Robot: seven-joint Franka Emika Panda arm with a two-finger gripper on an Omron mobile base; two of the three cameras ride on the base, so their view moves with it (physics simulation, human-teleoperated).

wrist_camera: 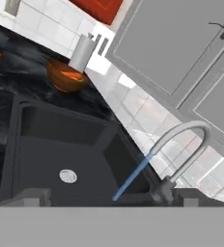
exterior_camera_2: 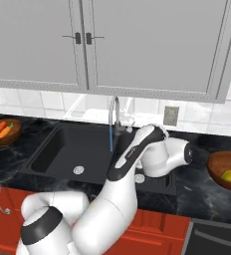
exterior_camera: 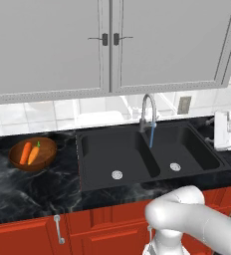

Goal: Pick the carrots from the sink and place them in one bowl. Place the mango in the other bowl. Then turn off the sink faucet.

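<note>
Pincer spread wide, empty, facing the sink faucet; water running. Best approached at the base lever, pushed gently shut.

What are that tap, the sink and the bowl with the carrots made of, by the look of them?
The sink faucet looks like polished metal: silvery with a bright sheen. The sink seems a matte black composite or stone, since it shows no glare. The bowl looks like glossy varnished wood, a warm brown.
</note>
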